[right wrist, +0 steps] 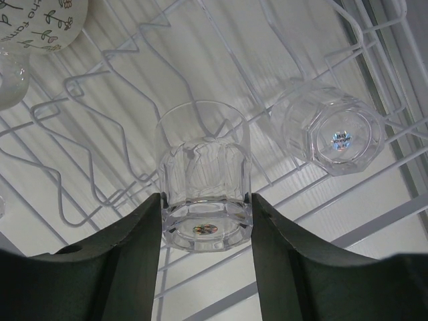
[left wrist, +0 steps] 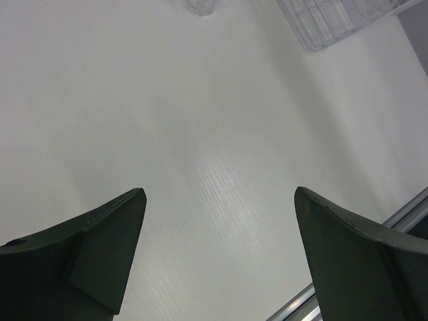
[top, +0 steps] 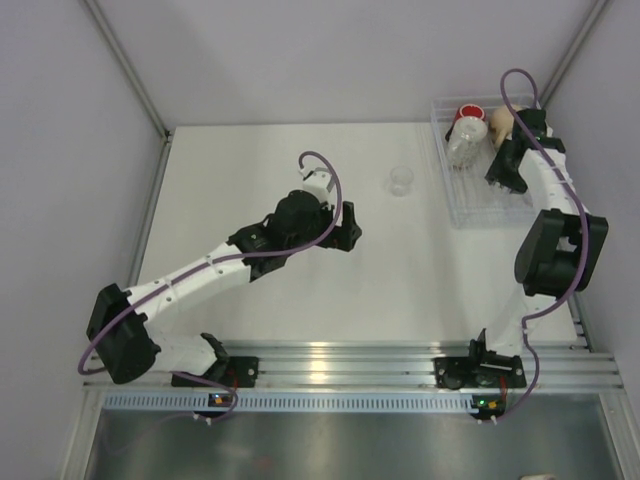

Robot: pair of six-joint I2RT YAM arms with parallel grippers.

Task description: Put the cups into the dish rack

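The dish rack (top: pixel 462 208) stands at the table's back right. In it sit a red cup (top: pixel 470 113), a beige mug (top: pixel 501 126) and a clear tumbler (top: pixel 464 142). My right gripper (top: pixel 503 172) reaches into the rack. In its wrist view the right gripper (right wrist: pixel 206 198) is shut on an upturned clear tumbler (right wrist: pixel 204 167) over the rack wires (right wrist: pixel 100 87). A second upturned tumbler (right wrist: pixel 338 130) rests beside it. Another clear tumbler (top: pixel 401 180) stands on the table, right of my open left gripper (top: pixel 346 226). The left gripper (left wrist: pixel 219 200) holds nothing, and that tumbler (left wrist: pixel 199 7) shows at the top edge.
A flower-printed mug (right wrist: pixel 43 23) lies at the rack's far end in the right wrist view. The rack's corner (left wrist: pixel 334 20) shows in the left wrist view. A metal rail (top: pixel 350 360) runs along the table's near edge.
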